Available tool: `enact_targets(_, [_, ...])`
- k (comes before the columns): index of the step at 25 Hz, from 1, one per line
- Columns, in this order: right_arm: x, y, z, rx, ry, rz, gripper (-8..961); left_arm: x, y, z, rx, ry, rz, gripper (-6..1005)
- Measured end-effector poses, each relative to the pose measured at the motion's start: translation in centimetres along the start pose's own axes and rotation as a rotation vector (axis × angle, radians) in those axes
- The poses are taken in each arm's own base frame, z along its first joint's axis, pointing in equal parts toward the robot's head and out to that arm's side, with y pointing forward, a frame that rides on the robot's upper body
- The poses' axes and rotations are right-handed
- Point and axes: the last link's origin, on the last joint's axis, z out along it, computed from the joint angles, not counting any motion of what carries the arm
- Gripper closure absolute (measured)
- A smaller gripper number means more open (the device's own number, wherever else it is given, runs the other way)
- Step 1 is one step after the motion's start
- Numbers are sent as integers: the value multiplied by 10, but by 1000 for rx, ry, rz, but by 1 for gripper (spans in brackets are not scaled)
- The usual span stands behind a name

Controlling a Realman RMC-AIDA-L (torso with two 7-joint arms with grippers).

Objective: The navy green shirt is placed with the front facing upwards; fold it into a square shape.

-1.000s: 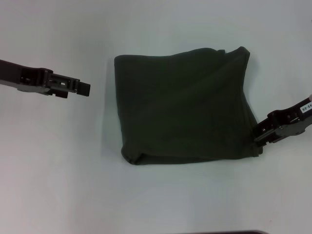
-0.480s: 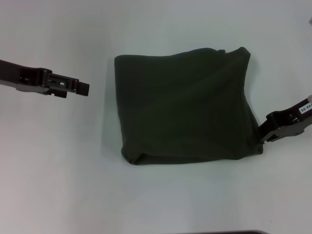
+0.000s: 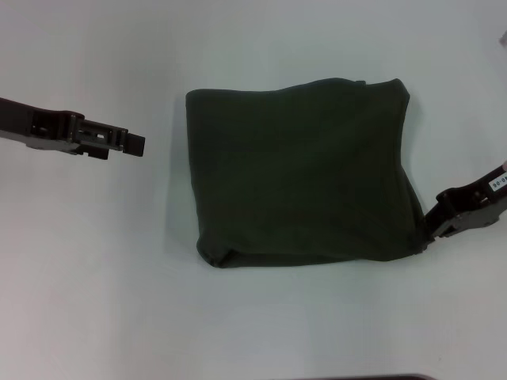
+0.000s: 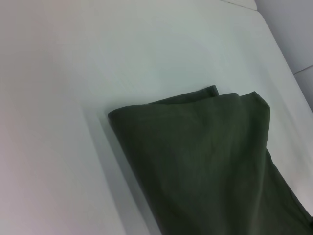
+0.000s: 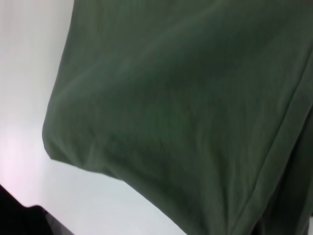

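The navy green shirt (image 3: 297, 170) lies folded into a rough square in the middle of the white table, plain dark fabric up, with no lettering showing. My right gripper (image 3: 428, 234) is at the shirt's near right corner, shut on the cloth there, and the right edge runs taut to it. The right wrist view is filled with the shirt (image 5: 186, 107) close up. My left gripper (image 3: 136, 145) hovers over bare table, well to the left of the shirt and apart from it. The left wrist view takes in the shirt (image 4: 210, 161) from the side.
White table (image 3: 95, 277) surrounds the shirt on all sides. A dark edge (image 3: 364, 378) shows at the bottom of the head view. The table's far edge (image 4: 274, 29) appears in the left wrist view.
My right gripper has moved right and slightly down, drawing the shirt's near right corner outward. The diagonal crease across the top has flattened. The left arm has not moved.
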Motion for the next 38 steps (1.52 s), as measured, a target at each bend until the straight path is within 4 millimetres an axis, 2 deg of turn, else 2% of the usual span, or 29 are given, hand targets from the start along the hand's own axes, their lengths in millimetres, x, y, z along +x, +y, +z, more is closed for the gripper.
enact_targets(10, [11,-13,-12,41,24,50,949,0,0,0,2,2,0,96])
enact_targets(22, [12,-22,-7,100,29,75,944,1,0,1,3,5,2,96])
enact_targets(37, [12,-19,-23,55,7,90,937,1,0,1,4,7,0,97])
enact_targets(38, [13,-21,-26,58,6,93,906,1,0,1,5,7,1,97])
